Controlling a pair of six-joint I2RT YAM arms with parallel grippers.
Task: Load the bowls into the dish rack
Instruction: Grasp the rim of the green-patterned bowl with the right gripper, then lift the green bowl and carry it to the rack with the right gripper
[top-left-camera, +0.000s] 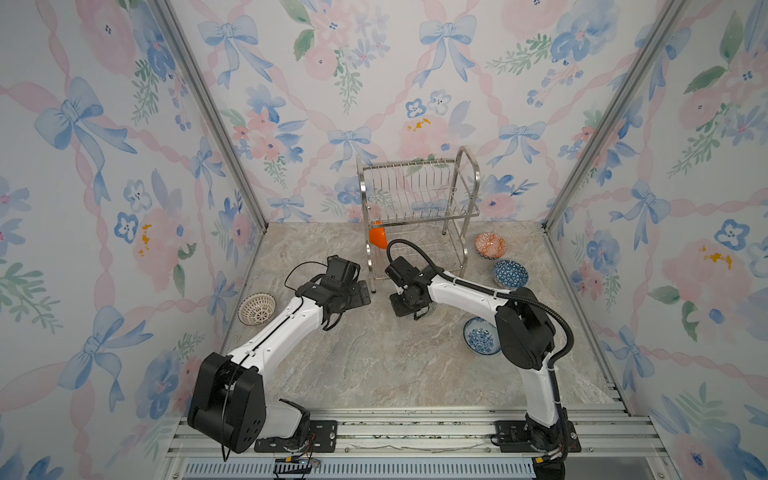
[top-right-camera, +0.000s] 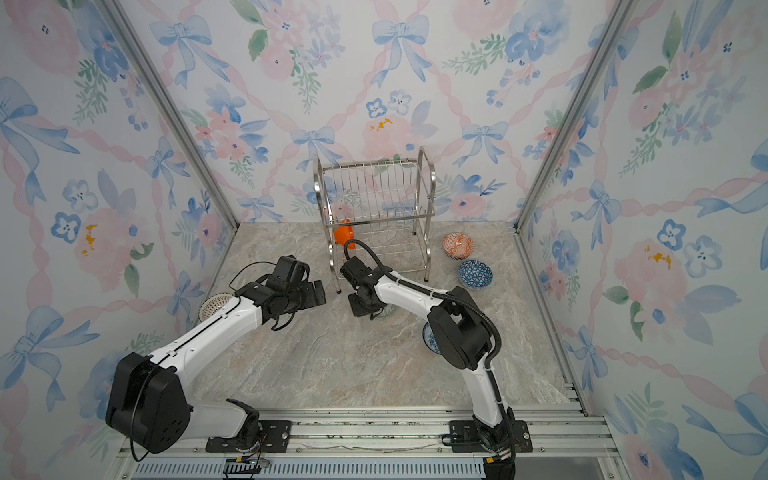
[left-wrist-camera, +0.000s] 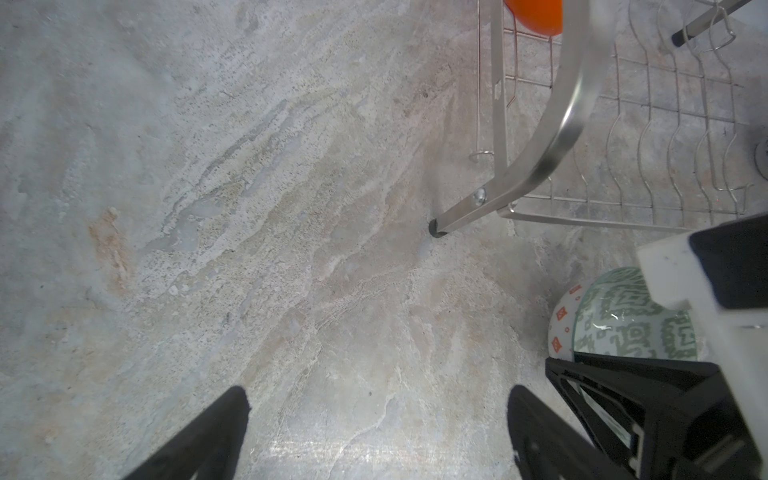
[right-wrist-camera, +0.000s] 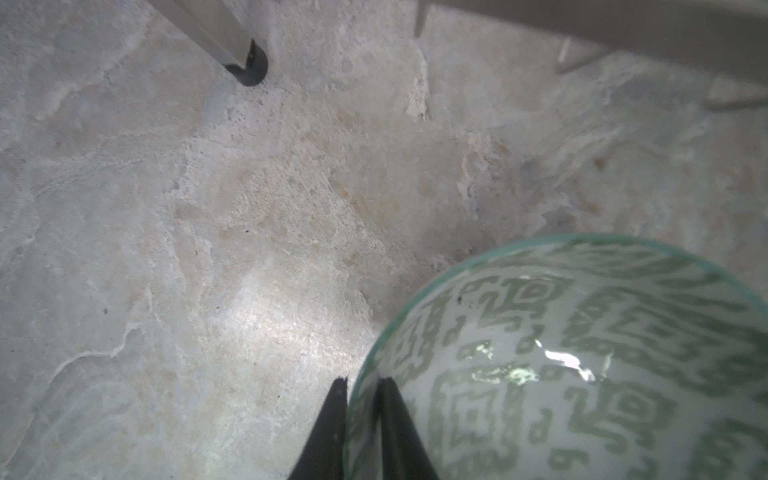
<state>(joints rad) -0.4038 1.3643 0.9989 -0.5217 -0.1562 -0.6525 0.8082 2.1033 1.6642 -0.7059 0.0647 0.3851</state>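
My right gripper (right-wrist-camera: 362, 384) is shut on the rim of the green-white bowl (right-wrist-camera: 582, 374), one finger inside and one outside. The bowl sits low over the stone floor just in front of the dish rack (top-left-camera: 415, 199); the left wrist view shows this bowl (left-wrist-camera: 623, 328) beside the rack's foot. In both top views the right gripper (top-left-camera: 409, 307) covers most of it. An orange bowl (top-left-camera: 377, 237) stands on edge at the left end of the rack's lower shelf. My left gripper (left-wrist-camera: 378, 399) hangs open and empty left of the rack (left-wrist-camera: 540, 166).
A white lattice bowl (top-left-camera: 257, 308) lies by the left wall. Right of the rack are an orange-red-white bowl (top-left-camera: 491, 245) and a dark-blue triangle bowl (top-left-camera: 510, 274). A blue-white floral bowl (top-left-camera: 481, 336) sits beside my right arm's elbow.
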